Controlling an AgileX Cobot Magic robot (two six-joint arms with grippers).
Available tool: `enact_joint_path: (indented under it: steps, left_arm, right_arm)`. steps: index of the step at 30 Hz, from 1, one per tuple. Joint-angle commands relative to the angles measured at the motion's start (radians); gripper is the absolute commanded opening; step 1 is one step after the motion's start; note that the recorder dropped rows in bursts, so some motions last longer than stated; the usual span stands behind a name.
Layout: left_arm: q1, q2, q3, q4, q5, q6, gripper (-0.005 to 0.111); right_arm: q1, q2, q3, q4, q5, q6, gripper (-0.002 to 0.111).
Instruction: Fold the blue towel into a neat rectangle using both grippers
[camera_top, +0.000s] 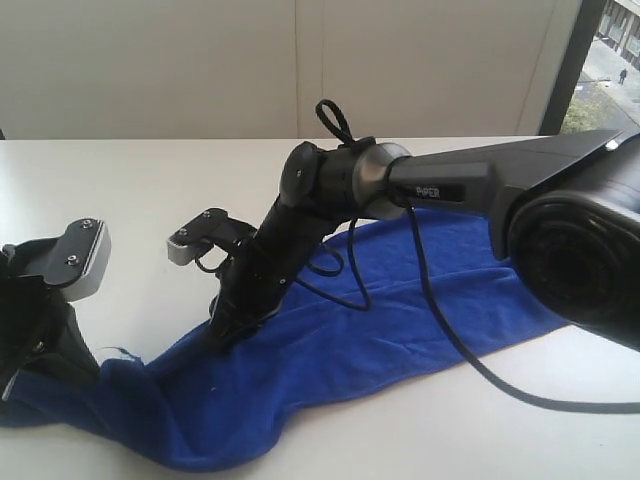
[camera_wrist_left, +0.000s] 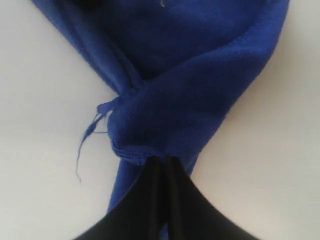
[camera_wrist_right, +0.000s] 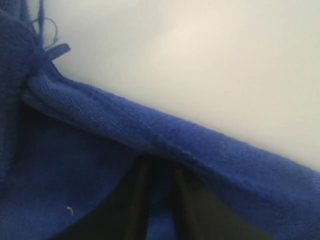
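The blue towel (camera_top: 330, 340) lies stretched and rumpled across the white table, from the near left corner toward the right. My left gripper (camera_wrist_left: 162, 160) is shut on the towel's (camera_wrist_left: 200, 75) bunched end, where the cloth gathers into a tight knot-like pleat at the jaw tips. In the exterior view this gripper (camera_top: 35, 380) sits at the far left edge. My right gripper (camera_top: 222, 335) reaches across from the right and presses down on the towel left of centre. Its jaws (camera_wrist_right: 160, 167) are closed around a fold of the towel (camera_wrist_right: 150, 130), with blue cloth showing between them.
The right arm's black cable (camera_top: 450, 340) loops over the towel and onto the table (camera_top: 120, 190). A frayed thread (camera_wrist_left: 82, 145) hangs off the towel's corner. A pale wall (camera_top: 200, 60) stands behind and a window (camera_top: 610, 50) at the far right.
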Motion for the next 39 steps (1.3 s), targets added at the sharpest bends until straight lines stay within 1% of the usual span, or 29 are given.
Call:
enact_joint_path:
  steps: [1, 5, 8, 12, 13, 14, 18, 21, 23, 25, 27, 28, 29, 30, 31, 32, 34, 36, 37, 39]
  left_arm:
    - [-0.006, -0.048, 0.006, -0.020, 0.082, -0.008, 0.000]
    - [-0.006, -0.108, 0.006, -0.020, 0.119, -0.040, 0.000]
    - [-0.006, -0.155, 0.006, -0.020, 0.187, -0.070, 0.000]
    - [-0.006, -0.166, 0.008, -0.016, 0.296, -0.111, 0.000]
    - [-0.006, -0.166, 0.015, -0.019, 0.344, -0.115, 0.000]
    - [-0.006, -0.166, 0.021, -0.024, 0.358, -0.115, 0.000]
    - [-0.006, -0.166, 0.094, -0.057, 0.419, -0.174, 0.000]
    - [-0.006, -0.166, 0.146, -0.173, 0.426, -0.199, 0.000]
    - [-0.006, -0.166, 0.157, -0.194, 0.450, -0.199, 0.000]
    - [-0.006, -0.166, 0.157, -0.191, 0.462, -0.220, 0.012]
    - [-0.006, -0.166, 0.157, -0.191, 0.462, -0.246, 0.034]
    - [-0.006, -0.166, 0.157, -0.191, 0.462, -0.277, 0.050]
    - [-0.006, -0.166, 0.157, -0.191, 0.462, -0.292, 0.058]
    - [-0.006, -0.166, 0.157, -0.191, 0.462, -0.301, 0.063]
    - [-0.006, -0.166, 0.157, -0.191, 0.462, -0.307, 0.067]
    - [-0.006, -0.166, 0.157, -0.191, 0.462, -0.319, 0.069]
    - [-0.006, -0.166, 0.152, -0.191, 0.450, -0.319, 0.069]
    - [-0.006, -0.166, 0.131, -0.183, 0.430, -0.327, 0.064]
    - [-0.006, -0.166, 0.120, -0.173, 0.415, -0.343, 0.061]
    - [-0.006, -0.166, 0.097, -0.151, 0.347, -0.395, 0.048]
  right_arm:
    - [0.001, 0.021, 0.001, -0.019, -0.095, -0.001, 0.017]
    - [0.001, 0.021, 0.001, -0.039, -0.146, 0.030, 0.017]
    - [0.001, 0.021, 0.001, -0.069, -0.180, 0.065, 0.017]
    - [-0.001, 0.021, 0.001, -0.109, -0.209, 0.113, 0.017]
    - [-0.001, 0.021, 0.001, -0.111, -0.213, 0.118, 0.017]
    - [-0.003, 0.021, 0.001, -0.114, -0.213, 0.118, 0.017]
    - [-0.003, 0.021, 0.001, -0.113, -0.243, 0.127, 0.017]
    - [-0.003, 0.021, 0.001, -0.113, -0.242, 0.130, 0.017]
    - [-0.003, 0.021, 0.001, -0.113, -0.224, 0.130, 0.017]
    - [-0.003, 0.019, 0.001, -0.113, -0.202, 0.130, 0.019]
    - [-0.003, 0.006, 0.001, -0.113, -0.190, 0.130, 0.030]
    - [-0.003, -0.006, 0.001, -0.113, -0.188, 0.130, 0.040]
    - [-0.003, -0.012, 0.001, -0.115, -0.187, 0.130, 0.045]
    - [-0.003, -0.019, 0.001, -0.115, -0.185, 0.130, 0.049]
    - [-0.003, -0.027, 0.001, -0.115, -0.181, 0.130, 0.052]
    - [-0.003, -0.038, 0.001, -0.120, -0.178, 0.130, 0.053]
    - [-0.003, -0.062, 0.001, -0.134, -0.168, 0.130, 0.053]
    - [-0.003, -0.091, 0.001, -0.138, -0.147, 0.130, 0.053]
    - [-0.003, -0.104, 0.001, -0.140, -0.137, 0.130, 0.053]
    - [-0.003, -0.138, 0.001, -0.151, -0.115, 0.130, 0.053]
